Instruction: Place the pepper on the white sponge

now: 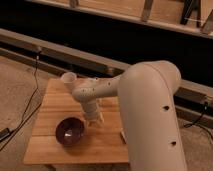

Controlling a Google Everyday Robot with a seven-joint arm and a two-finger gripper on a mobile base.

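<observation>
My gripper (94,119) hangs from the pale arm (150,110) and points down at the wooden table (55,100), just right of the dark purple bowl (69,131). Only a sliver of the white sponge (122,136) shows at the edge of the big arm link, to the right of the gripper. The orange pepper is not visible; it may be hidden at or under the gripper.
The small table stands on a speckled floor, with a dark cable (30,105) running down its left side. A long metal rail (60,50) and a dark wall lie behind the table. The bulky arm link covers the table's right part.
</observation>
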